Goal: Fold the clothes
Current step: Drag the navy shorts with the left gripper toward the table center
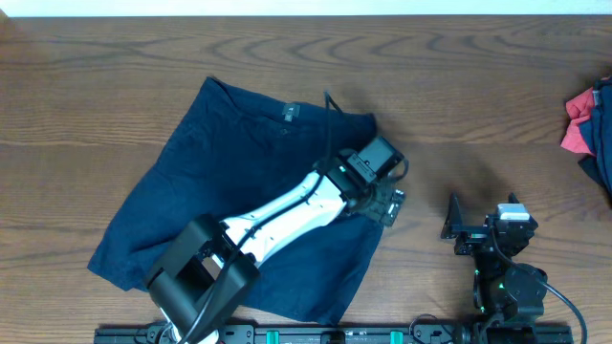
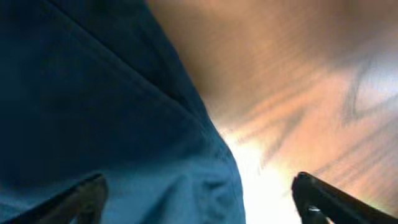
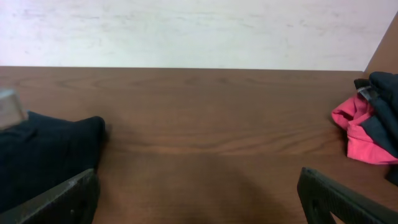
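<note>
The clothes (image 1: 220, 182) are a large navy garment lying spread over the left half of the table, with a small label (image 1: 288, 113) near the far edge. My left gripper (image 1: 382, 203) hovers at the garment's right edge. In the left wrist view its jaws stand wide apart over the fabric's hem (image 2: 211, 155), so the left gripper (image 2: 199, 190) is open and grips nothing. My right gripper (image 1: 456, 227) rests near the table's front right, and the right gripper (image 3: 199, 186) is open over bare wood. A corner of the clothes (image 3: 43, 149) shows to its left.
A heap of pink and dark cloth (image 1: 585, 129) lies at the table's right edge, seen also as the pink cloth (image 3: 360, 130) in the right wrist view. A pale wall (image 3: 186, 31) runs behind the table. The arm bases sit on a rail (image 1: 316, 334) along the front edge.
</note>
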